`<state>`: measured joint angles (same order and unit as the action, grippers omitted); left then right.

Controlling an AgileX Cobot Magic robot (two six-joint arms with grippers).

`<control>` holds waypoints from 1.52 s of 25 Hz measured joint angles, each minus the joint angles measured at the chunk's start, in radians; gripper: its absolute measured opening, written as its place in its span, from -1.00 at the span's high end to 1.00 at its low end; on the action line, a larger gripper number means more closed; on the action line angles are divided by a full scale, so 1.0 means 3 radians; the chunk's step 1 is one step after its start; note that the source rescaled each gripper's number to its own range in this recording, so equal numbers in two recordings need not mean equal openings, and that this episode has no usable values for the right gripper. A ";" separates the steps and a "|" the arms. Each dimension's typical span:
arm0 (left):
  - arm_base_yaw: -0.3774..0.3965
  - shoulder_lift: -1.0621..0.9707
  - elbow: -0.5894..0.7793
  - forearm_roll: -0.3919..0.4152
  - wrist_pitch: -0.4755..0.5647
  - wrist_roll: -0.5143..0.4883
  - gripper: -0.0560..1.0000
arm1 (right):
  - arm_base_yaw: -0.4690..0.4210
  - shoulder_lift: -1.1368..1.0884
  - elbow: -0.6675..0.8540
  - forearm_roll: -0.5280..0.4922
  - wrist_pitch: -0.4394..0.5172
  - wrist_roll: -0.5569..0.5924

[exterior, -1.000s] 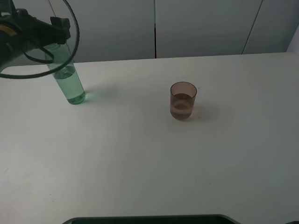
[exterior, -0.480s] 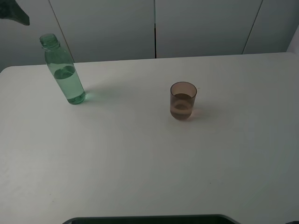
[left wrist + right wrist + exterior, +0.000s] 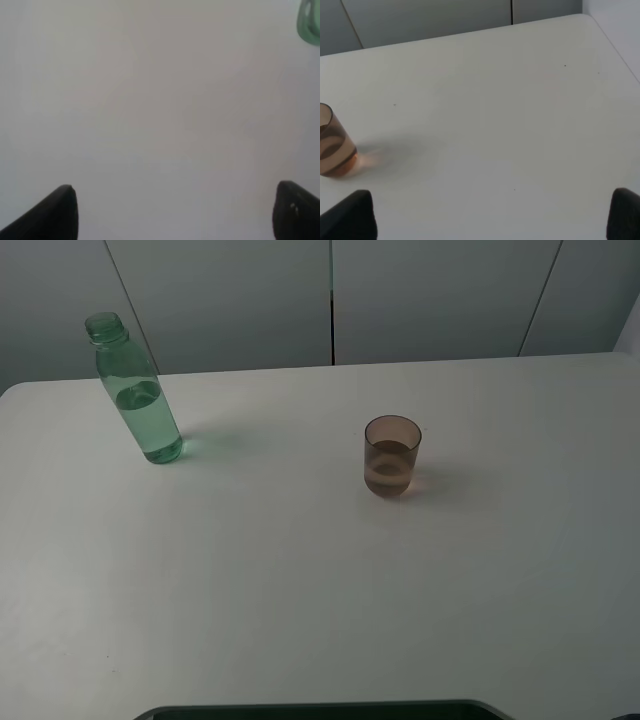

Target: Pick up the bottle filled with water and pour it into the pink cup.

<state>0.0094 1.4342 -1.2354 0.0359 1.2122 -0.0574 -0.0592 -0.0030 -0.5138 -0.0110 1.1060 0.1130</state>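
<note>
Green-tinted bottle (image 3: pixel 133 390) stands upright, ungrasped, well apart from the pink cup (image 3: pixel 391 455), which holds water: judge the pour done. Your left gripper (image 3: pixel 175 212) and right gripper (image 3: pixel 492 215) both show fingertips spread, grasping nothing; next, keep them clear.

Wide hand (image 3: pixel 175 212), seemingly bottle (image 3: pixel 311 22) edge

We no longer see our left arm in the high view; it has withdrawn from the bottle (image 3: pixel 135 395).
</note>
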 joint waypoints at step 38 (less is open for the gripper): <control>-0.0013 -0.3684 0.2383 -0.0632 -0.0386 0.0875 -0.99 | 0.0000 0.0000 0.0000 0.0000 0.0000 -0.0001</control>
<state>0.0054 0.3291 -0.5204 -0.1537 1.0965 0.2051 -0.0592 -0.0030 -0.5138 -0.0110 1.1060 0.1127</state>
